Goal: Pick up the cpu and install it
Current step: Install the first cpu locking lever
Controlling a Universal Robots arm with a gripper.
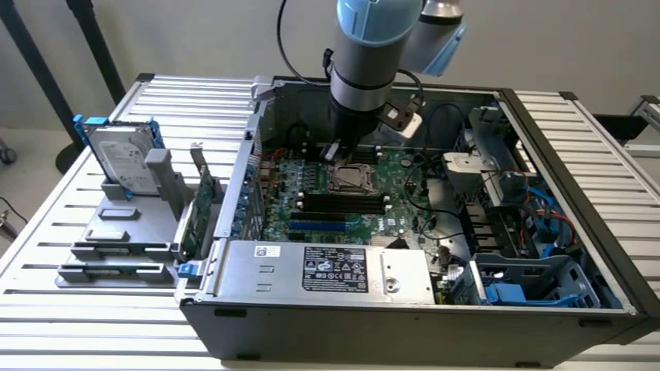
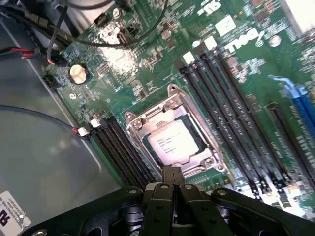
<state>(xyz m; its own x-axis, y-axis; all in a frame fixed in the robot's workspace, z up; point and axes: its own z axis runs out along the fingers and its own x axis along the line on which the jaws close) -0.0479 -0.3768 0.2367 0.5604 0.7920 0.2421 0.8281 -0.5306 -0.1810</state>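
A: CPU (image 2: 173,141) lying in the socket frame (image 2: 170,135) on the green motherboard (image 2: 147,59), between the black memory slots (image 2: 231,128). Gripper (image 2: 173,183) pressed together just above the frame's edge, pinching nothing.

B: Risks?

A: Probably a corner riding up on the frame if seated crooked; bent contacts from any downward press. Possibly a snag on the loose black cables (image 1: 438,124) nearby.

B: Hidden?

A: Contacts beneath the chip; orientation marks too faint to read. From the exterior view, fingertips masked by the arm (image 1: 363,69) inside the computer case (image 1: 413,317).
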